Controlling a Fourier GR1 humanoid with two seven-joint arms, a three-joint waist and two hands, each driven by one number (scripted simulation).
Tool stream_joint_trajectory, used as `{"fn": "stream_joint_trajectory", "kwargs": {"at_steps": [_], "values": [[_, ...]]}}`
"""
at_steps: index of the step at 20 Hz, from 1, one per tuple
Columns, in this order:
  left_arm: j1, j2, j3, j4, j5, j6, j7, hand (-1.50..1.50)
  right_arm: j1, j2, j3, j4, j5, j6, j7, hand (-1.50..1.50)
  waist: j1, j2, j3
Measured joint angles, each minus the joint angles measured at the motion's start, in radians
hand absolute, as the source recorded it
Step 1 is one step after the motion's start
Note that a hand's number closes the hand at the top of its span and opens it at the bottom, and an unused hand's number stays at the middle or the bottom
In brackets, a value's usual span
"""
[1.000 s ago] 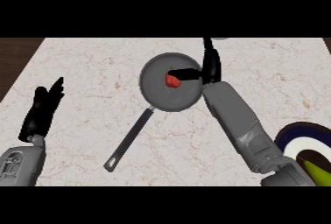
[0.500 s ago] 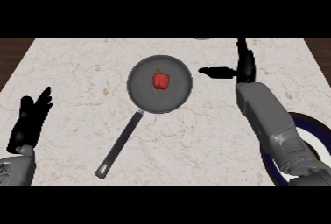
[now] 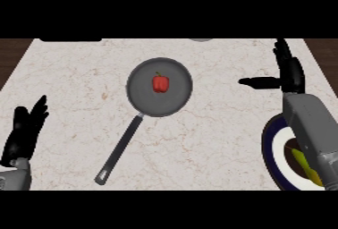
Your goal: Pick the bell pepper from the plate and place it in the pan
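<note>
The small glossy red bell pepper (image 3: pixel 160 83) lies in the dark round metal pan (image 3: pixel 173 103): light, stiff, slippery; best taken across its sides. Both hands' fingers are apart, empty.

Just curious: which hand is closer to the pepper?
Right. The right hand is open, off the pan's right; the left hand rests farther, lower left of the pepper.

The right forearm (image 3: pixel 314 129) hides much of the plate (image 3: pixel 272 152) at the counter's (image 3: pixel 73 89) right edge; the picture's edge cuts the plate's near side and the left forearm (image 3: pixel 13 179).
</note>
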Motion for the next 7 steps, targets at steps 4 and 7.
{"fn": "stream_joint_trajectory", "kwargs": {"at_steps": [4,7], "values": [[0.002,0.002,0.004,-0.011,-0.002,-0.002,0.016,0.00,0.085,-0.083,-0.006,-0.084,-0.012,0.097,0.000,-1.50,-0.004,-0.001,0.000],[-0.019,-0.001,0.004,0.003,-0.008,-0.001,0.019,0.00,0.127,-0.129,-0.016,-0.138,-0.018,0.153,0.018,-1.50,-0.003,0.000,0.000]]}}
